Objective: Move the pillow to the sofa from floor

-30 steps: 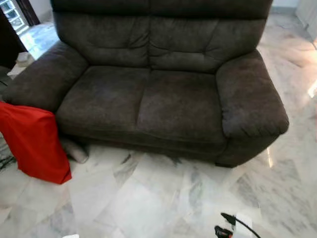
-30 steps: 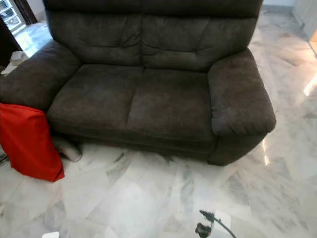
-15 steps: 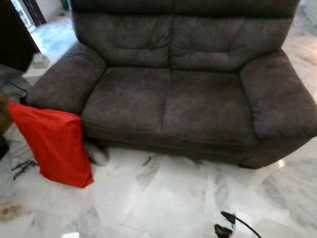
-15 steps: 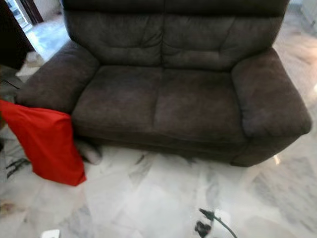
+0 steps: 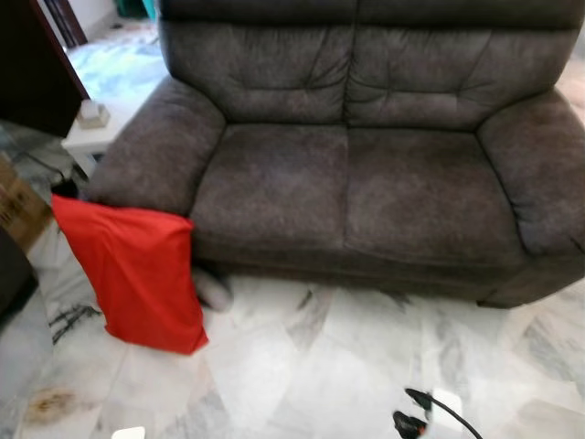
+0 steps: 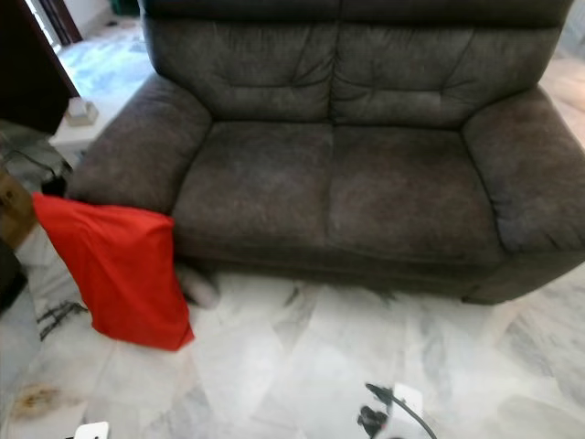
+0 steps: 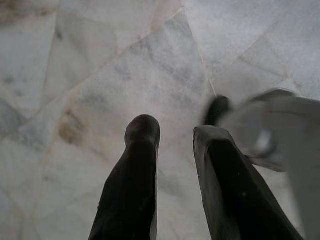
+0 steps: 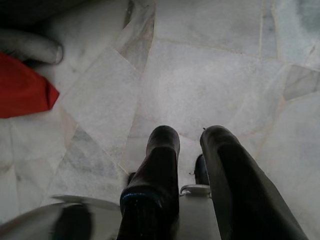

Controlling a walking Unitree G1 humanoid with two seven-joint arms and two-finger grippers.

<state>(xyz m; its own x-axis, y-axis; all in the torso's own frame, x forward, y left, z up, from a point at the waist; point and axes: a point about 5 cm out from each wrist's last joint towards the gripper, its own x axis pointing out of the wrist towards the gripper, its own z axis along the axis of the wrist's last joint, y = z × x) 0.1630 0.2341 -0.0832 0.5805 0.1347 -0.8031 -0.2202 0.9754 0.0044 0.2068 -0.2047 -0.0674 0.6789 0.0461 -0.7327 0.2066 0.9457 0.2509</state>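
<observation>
Pillow (image 5: 137,274) first: it is red, standing on edge on the marble floor (image 5: 302,366), leaning against the front of the sofa's left armrest (image 5: 155,146), to the robot's left. From where I stand, the step in hand looks like the approach, since neither arm is anywhere near it.

The sofa (image 5: 366,183) is the biggest thing here, a dark grey two-seater with both seat cushions free, so either one would do as a landing place. I'd say the robot should turn and step further left until the pillow sits square in front of it, then bend low. A soft, floppy thing like this seems best pinched at its upper edge or hugged between both arms, and lifted well above the seat front before being carried across.

The left gripper (image 7: 172,132) hangs over bare marble, its two black fingers a little apart with nothing between them. The right gripper (image 8: 187,140) also points at the floor, fingers slightly apart and empty, with a corner of the pillow showing off to one side.

Some things are hard to read. A pale grey, rounded thing (image 5: 215,291) lies tucked behind the pillow at the sofa's base; I cannot tell what it is. The sofa's right armrest is cut off at the frame edge. A low white table (image 5: 91,137) beyond the armrest is partly hidden, as is a cardboard box (image 5: 18,206).
</observation>
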